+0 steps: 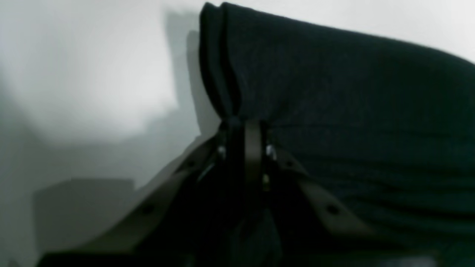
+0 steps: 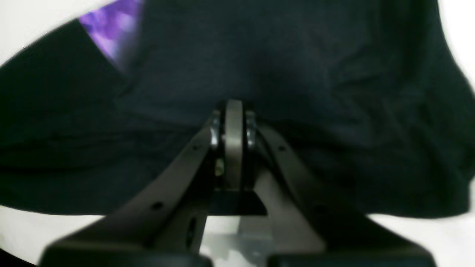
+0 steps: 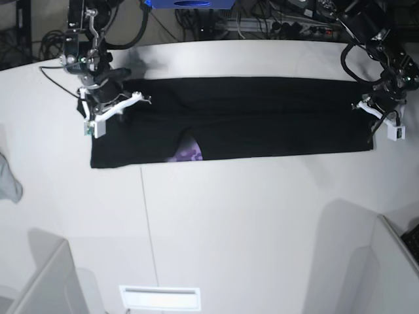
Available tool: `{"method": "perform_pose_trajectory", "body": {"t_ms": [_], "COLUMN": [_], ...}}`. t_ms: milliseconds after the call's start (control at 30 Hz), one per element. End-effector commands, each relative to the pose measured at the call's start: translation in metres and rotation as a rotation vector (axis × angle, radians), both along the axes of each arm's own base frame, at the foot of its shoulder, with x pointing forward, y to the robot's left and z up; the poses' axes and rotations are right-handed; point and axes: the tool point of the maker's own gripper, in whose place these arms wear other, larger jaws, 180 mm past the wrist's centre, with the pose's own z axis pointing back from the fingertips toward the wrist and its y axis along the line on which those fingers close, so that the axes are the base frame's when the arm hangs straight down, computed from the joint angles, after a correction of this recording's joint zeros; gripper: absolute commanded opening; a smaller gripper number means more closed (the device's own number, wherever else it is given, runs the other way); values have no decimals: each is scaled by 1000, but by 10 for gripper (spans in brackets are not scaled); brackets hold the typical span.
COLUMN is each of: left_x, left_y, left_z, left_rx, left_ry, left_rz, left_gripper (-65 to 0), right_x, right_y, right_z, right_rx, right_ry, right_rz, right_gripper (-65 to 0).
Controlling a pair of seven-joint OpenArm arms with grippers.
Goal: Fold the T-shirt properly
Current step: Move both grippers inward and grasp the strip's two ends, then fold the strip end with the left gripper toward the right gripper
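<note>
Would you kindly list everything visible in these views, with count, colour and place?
T-shirt: one, black, stretched in a long band across the far half of the table; a purple print patch shows at its near edge.
Grey cloth: one, grey, at the table's edge on the base view's left.
Table: one, white, under everything.
Cables: several, dark, behind the table's far edge.
Left gripper: one, dark, shut on the shirt's end on the base view's right.
Right gripper: one, dark, shut on the shirt's other end.
</note>
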Motion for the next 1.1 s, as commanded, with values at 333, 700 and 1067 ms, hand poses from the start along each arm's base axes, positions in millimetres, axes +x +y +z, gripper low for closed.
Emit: {"method": "perform_pose_trajectory", "body": {"t_ms": [333, 700, 1067], "left_x": [12, 2, 9], "left_y": [41, -11, -105], "left_z": [55, 88, 80], "left_rx": [194, 293, 218], "left_ry": [-34, -113, -150], "left_rz": [-18, -108, -282], "left_gripper": [-650, -650, -650], "right_x": [6, 7, 6], "right_y": [13, 12, 12], "right_z": [27, 22, 20], "right_rx": [-1, 0, -1], "right_ry": [-112, -100, -92], "right_rz": [113, 109, 110], "right_gripper": [-650, -650, -650]}}
